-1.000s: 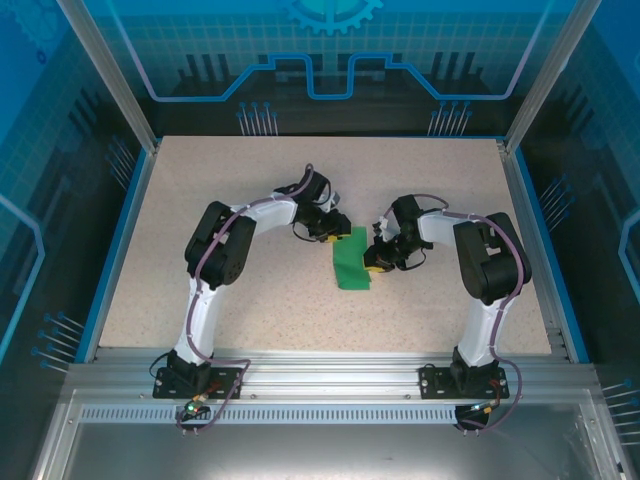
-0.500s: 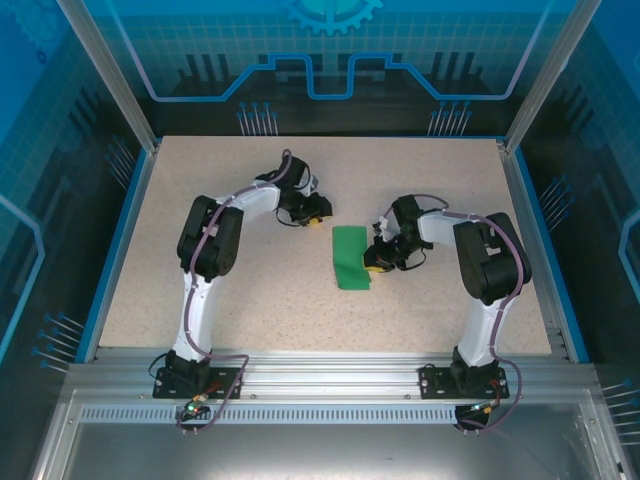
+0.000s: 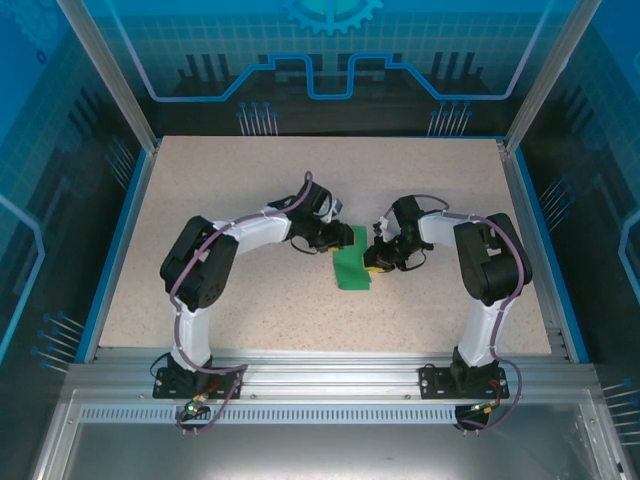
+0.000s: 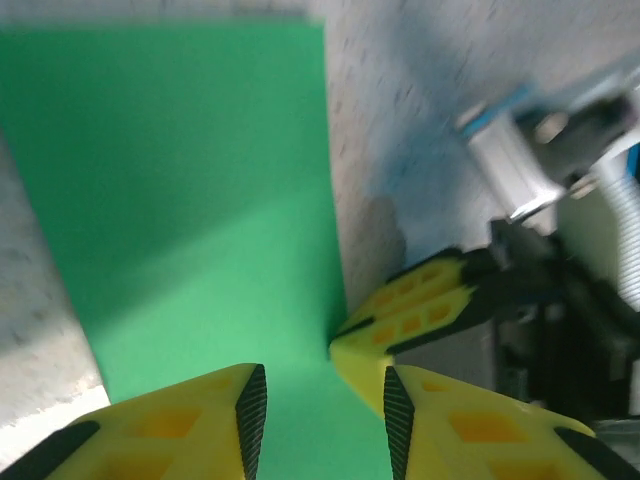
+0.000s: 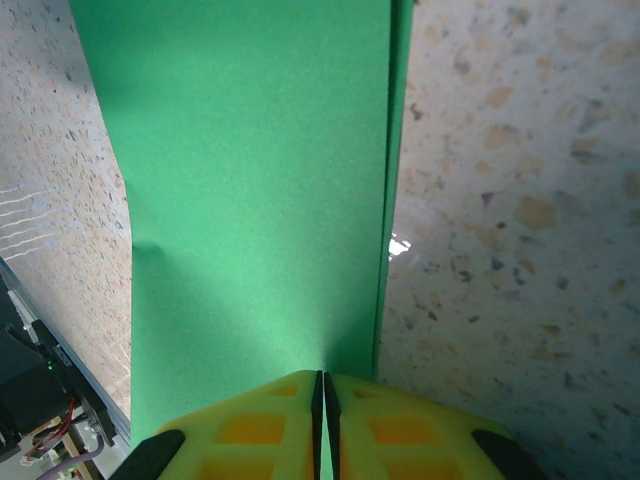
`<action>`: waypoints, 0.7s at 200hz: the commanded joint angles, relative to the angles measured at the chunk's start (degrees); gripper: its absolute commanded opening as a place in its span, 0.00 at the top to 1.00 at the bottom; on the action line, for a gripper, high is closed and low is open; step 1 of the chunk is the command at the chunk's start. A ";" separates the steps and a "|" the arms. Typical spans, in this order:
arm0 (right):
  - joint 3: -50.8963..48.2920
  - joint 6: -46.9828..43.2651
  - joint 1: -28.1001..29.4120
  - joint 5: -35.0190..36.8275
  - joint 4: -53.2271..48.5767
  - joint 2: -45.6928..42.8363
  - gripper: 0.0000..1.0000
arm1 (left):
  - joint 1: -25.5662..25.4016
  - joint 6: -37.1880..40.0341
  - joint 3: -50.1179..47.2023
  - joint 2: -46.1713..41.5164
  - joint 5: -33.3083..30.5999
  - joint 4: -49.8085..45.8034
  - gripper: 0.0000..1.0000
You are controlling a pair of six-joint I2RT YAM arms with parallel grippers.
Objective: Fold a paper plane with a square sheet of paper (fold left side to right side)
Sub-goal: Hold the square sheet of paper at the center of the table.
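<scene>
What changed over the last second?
Left claw backed off up and to the left, clear of the paper, then came back over its far left corner. Its jaws are open and it is not gripping. Right claw stayed shut on the paper's right edge. The paper did not visibly shift.

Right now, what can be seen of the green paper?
The square sheet of paper is thin, bright green and unmarked, folded into a narrow strip with two layers showing along one edge. It lies on the table. The right gripper pinches its right edge, fingers shut; the left gripper hovers over its far end, fingers open, contact unclear.
</scene>
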 commanded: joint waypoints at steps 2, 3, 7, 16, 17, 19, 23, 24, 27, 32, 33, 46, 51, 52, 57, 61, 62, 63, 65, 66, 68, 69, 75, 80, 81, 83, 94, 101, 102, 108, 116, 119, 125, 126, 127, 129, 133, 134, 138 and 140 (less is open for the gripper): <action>-3.25 0.63 0.50 7.99 -1.87 3.56 0.86 | -0.17 -2.63 -0.60 2.80 -0.90 2.55 0.60; -3.25 0.65 0.46 7.95 -1.86 3.63 0.86 | -0.21 -2.67 -0.63 2.86 -0.91 2.57 0.60; -3.25 0.63 0.43 7.95 -1.86 3.59 0.86 | -0.24 -2.91 -0.53 3.33 -0.85 2.76 0.60; -3.33 0.67 0.55 7.83 -1.80 3.45 0.86 | -0.53 -3.20 -0.33 4.19 -0.75 3.11 0.60; -3.34 0.68 0.53 7.82 -1.78 3.44 0.86 | -0.52 -3.21 -0.32 4.21 -0.74 3.12 0.60; -3.34 0.61 0.58 7.77 -1.78 3.43 0.86 | -0.51 -3.22 -0.32 4.41 -0.80 3.12 0.60; -3.41 0.68 0.57 7.61 -1.62 3.33 0.86 | -0.70 -3.25 -0.18 4.72 -0.89 3.04 0.60; -3.42 0.68 0.54 7.58 -1.57 3.29 0.86 | -0.73 -3.24 -0.16 4.75 -0.95 3.04 0.60; -3.47 0.77 0.57 7.47 -1.41 3.20 0.86 | -0.80 -3.23 -0.10 4.90 -1.12 2.97 0.60; -3.69 0.86 0.55 7.11 -0.98 2.91 0.86 | -0.95 -3.06 -0.10 5.20 -1.48 2.66 0.60; -3.69 0.90 0.53 7.07 -0.85 2.82 0.86 | -0.99 -3.06 -0.08 5.25 -1.64 2.58 0.60; -4.12 1.22 0.55 5.81 0.11 1.71 0.86 | -1.40 -2.35 0.41 5.81 -3.18 0.83 0.60; -4.17 1.24 0.59 5.15 0.35 1.21 0.86 | -1.75 -1.97 0.57 6.06 -3.72 0.02 0.60; -4.24 1.27 0.55 5.03 0.39 1.04 0.86 | -1.74 -1.90 0.61 6.08 -3.81 -0.14 0.60; -4.26 1.34 0.54 4.53 0.57 0.37 0.86 | -2.01 -1.66 0.73 6.29 -4.25 -0.69 0.60; -4.26 1.28 0.59 4.21 0.60 -0.20 0.86 | -2.20 -1.42 0.81 6.47 -4.48 -1.04 0.60; -4.24 1.29 0.59 4.16 0.64 -0.28 0.86 | -2.27 -1.40 0.77 6.45 -4.54 -1.07 0.60; -4.23 1.33 0.55 4.10 0.67 -0.40 0.86 | -2.31 -1.39 0.76 6.53 -4.62 -1.13 0.60; -4.22 1.42 0.52 4.00 0.66 -0.78 0.86 | -2.34 -1.32 0.79 6.57 -4.65 -1.26 0.60; -4.27 1.40 0.52 3.97 0.59 -0.96 0.86 | -2.35 -1.30 0.77 6.64 -4.67 -1.31 0.60; -4.25 1.39 0.58 3.95 0.60 -1.19 0.86 | -2.51 -1.30 0.75 6.66 -4.73 -1.39 0.60; -4.24 1.39 0.54 3.95 0.55 -1.25 0.86 | -2.52 -1.29 0.74 6.68 -4.80 -1.37 0.60; -4.14 1.40 0.43 3.86 0.36 -2.30 0.86 | -2.77 -1.31 0.58 6.86 -4.96 -1.52 0.60; -3.92 1.54 0.42 3.70 0.19 -3.08 0.86 | -2.94 -1.36 0.44 7.13 -5.03 -1.53 0.60; -3.89 1.55 0.38 3.69 0.13 -3.16 0.86 | -3.00 -1.37 0.46 7.18 -5.03 -1.53 0.60; -3.87 1.56 0.28 3.62 0.09 -3.45 0.86 | -3.04 -1.38 0.41 7.24 -5.04 -1.47 0.60; -3.54 1.87 -0.21 2.89 -0.09 -4.99 0.85 | -3.22 -1.58 0.23 7.41 -5.21 -1.35 0.60; -3.28 2.08 -0.53 2.27 -0.02 -5.72 0.85 | -3.32 -1.58 0.07 7.54 -5.35 -1.36 0.60; -3.22 2.17 -0.58 2.19 -0.02 -5.76 0.85 | -3.32 -1.57 0.05 7.51 -5.37 -1.36 0.60; -2.88 2.53 -0.85 1.67 -0.01 -6.28 0.85 | -3.44 -1.56 0.02 7.43 -5.39 -1.36 0.60; -2.21 2.68 -1.34 0.72 0.32 -6.46 0.85 | -3.41 -1.55 -0.09 7.37 -5.48 -1.31 0.60; -1.91 2.69 -1.41 0.35 0.50 -6.40 0.86 | -3.41 -1.48 -0.06 7.37 -5.48 -1.31 0.60; -1.05 2.73 -1.72 -0.11 0.72 -6.03 0.86 | -3.43 -1.39 -0.05 7.36 -5.48 -1.38 0.60; -0.83 2.76 -1.75 -0.15 0.79 -5.87 0.86 | -3.46 -1.39 -0.05 7.38 -5.48 -1.37 0.60; -0.68 2.77 -1.81 -0.21 0.78 -5.79 0.86 | -3.52 -1.38 -0.05 7.39 -5.48 -1.36 0.60; -0.35 2.83 -1.91 -0.28 0.78 -5.53 0.86 | -3.50 -1.38 -0.05 7.34 -5.53 -1.49 0.60; 0.39 3.05 -2.02 -0.53 0.73 -5.02 0.86 | -3.53 -1.40 0.03 7.36 -5.56 -1.38 0.60; 0.59 3.05 -2.07 -0.58 0.75 -4.84 0.86 | -3.51 -1.39 0.03 7.38 -5.52 -1.33 0.60; 1.36 3.14 -2.13 -0.90 0.77 -4.25 0.86 | -3.54 -1.33 0.02 7.40 -5.48 -1.39 0.60; 1.79 3.21 -2.17 -1.09 0.78 -3.85 0.86 | -3.55 -1.30 0.06 7.34 -5.48 -1.41 0.60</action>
